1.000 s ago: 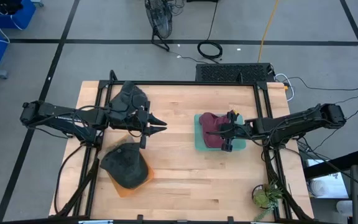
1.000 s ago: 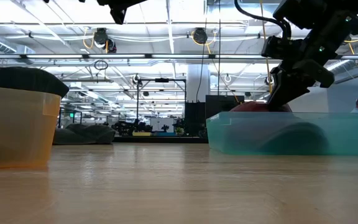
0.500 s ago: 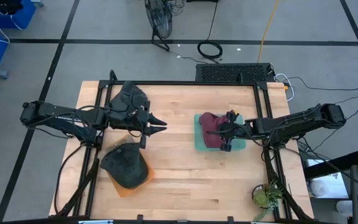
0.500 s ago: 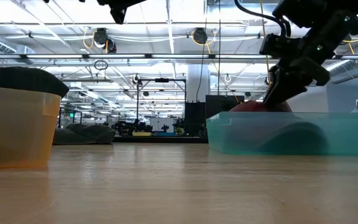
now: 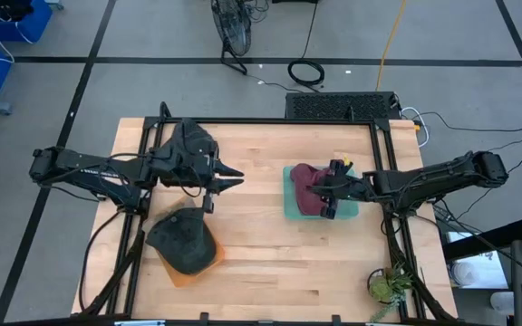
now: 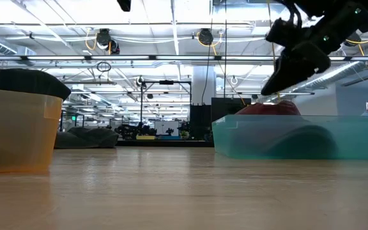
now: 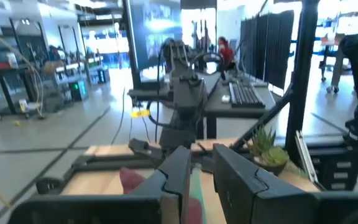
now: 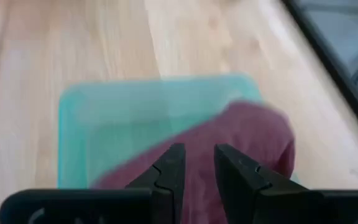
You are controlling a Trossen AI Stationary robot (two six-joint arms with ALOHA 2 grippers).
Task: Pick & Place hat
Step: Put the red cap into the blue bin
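Pale wooden planks make up the surface (image 5: 261,244), which stands on a grey floor marked with dark lines; the low view looks across it into a long hall with ceiling lights and pipes.

Taking the teal bin (image 5: 290,206) as the landmark: the maroon hat (image 5: 307,184) lies inside it, filling the half nearer the left arm and heaped up so that its crown shows above the bin's rim in the low view (image 6: 270,108). Seen from above, its long axis seems to run from the far edge of the bin towards the near edge, but which end carries the brim cannot be told. In the right wrist view the hat (image 8: 253,134) sits against one corner of the bin (image 8: 98,124), with bare teal floor beside it.

Right gripper (image 5: 328,190) hangs just above the bin, over the hat, its arm reaching in from the right side of the surface. In the low view it (image 6: 275,86) is clear of the hat, tilted downward. Its fingers (image 8: 169,171) stand slightly apart with a narrow gap, and nothing is between them.

Left gripper (image 5: 236,176) waits well to the left of the bin, high over the surface, pointing towards the bin. Its fingers (image 7: 179,174) show a narrow gap and hold nothing.

Farther from the bin, towards the near left corner, an orange bin (image 5: 193,270) holds a dark grey hat (image 5: 181,240).
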